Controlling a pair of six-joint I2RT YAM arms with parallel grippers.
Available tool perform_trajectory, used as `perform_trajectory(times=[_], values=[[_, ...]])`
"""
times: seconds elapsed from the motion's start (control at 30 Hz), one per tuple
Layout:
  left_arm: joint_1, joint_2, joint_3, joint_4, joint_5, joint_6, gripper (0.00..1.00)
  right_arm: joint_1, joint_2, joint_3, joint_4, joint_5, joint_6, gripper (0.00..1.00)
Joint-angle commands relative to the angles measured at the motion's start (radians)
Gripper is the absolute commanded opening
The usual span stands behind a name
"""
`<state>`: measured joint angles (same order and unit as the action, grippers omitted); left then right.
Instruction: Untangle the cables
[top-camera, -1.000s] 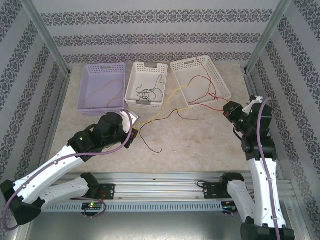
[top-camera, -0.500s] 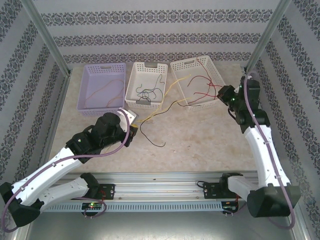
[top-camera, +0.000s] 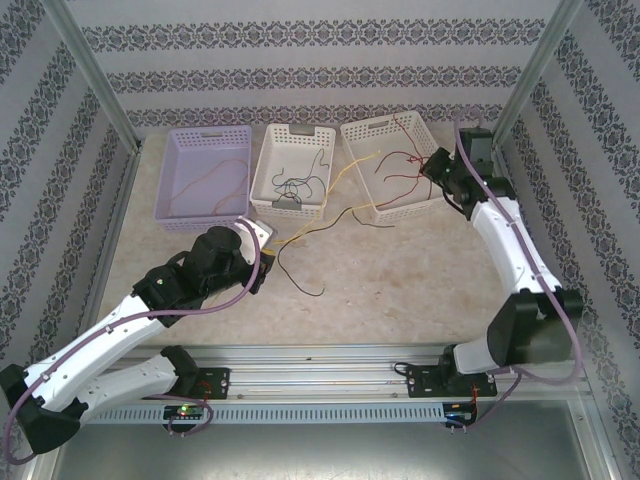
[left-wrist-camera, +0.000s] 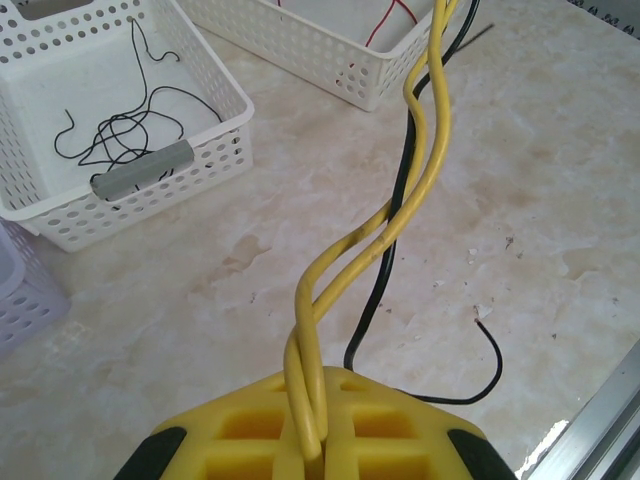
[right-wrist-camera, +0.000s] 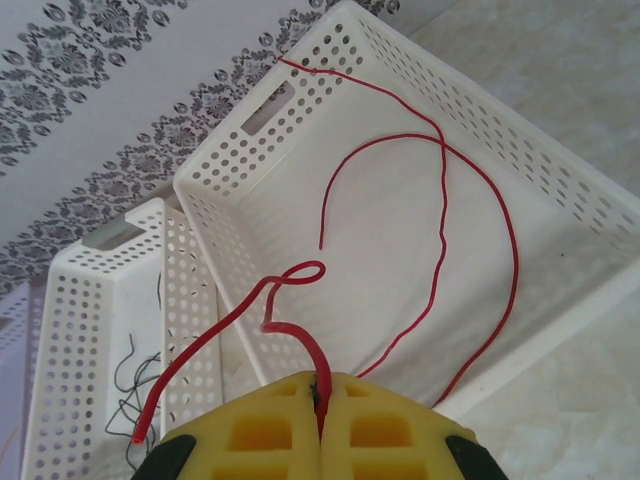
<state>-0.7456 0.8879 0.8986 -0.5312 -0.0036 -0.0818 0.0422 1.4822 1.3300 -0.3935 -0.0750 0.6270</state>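
Overhead, the left tool (top-camera: 262, 256) is held well above the counter (top-camera: 400, 285), just in front of the middle white basket (top-camera: 300, 131). The left wrist view shows its yellow pads (left-wrist-camera: 380, 425) shut on two yellow cables (left-wrist-camera: 432, 150), which twist round each other and run away toward the right white basket (top-camera: 380, 122). A black cable (left-wrist-camera: 372, 300) runs alongside the yellow pair, touching it higher up, and its loose end curls on the counter near the tool. The right tool (top-camera: 438, 166) is held at the right-hand edge of the right white basket. In the right wrist view its pads (right-wrist-camera: 390, 425) are pressed together on a red cable (right-wrist-camera: 300, 338), which loops just above the grip. A second red cable (right-wrist-camera: 441, 240) lies curved on that basket's floor. The middle white basket holds thin black wires (left-wrist-camera: 120, 125) and a small grey bar (left-wrist-camera: 142, 170) against its near wall. A purple basket (top-camera: 210, 132) stands to the left, with a tan wire (top-camera: 205, 180) lying inside it.
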Motion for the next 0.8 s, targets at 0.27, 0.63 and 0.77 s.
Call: perform_trajectory(times=[0.27, 0.63, 0.77], values=[[0.008, -0.013, -0.004, 0.042, 0.008, 0.004, 0.00, 0.028, 0.242, 0.241, -0.041, 0.035, -0.108, 0.00], [0.008, -0.013, -0.003, 0.043, 0.018, 0.002, 0.00, 0.032, 0.485, 0.534, -0.230, 0.076, -0.195, 0.00], [0.007, -0.012, -0.004, 0.045, 0.022, 0.004, 0.00, 0.032, 0.566, 0.633, -0.302, 0.072, -0.210, 0.00]])
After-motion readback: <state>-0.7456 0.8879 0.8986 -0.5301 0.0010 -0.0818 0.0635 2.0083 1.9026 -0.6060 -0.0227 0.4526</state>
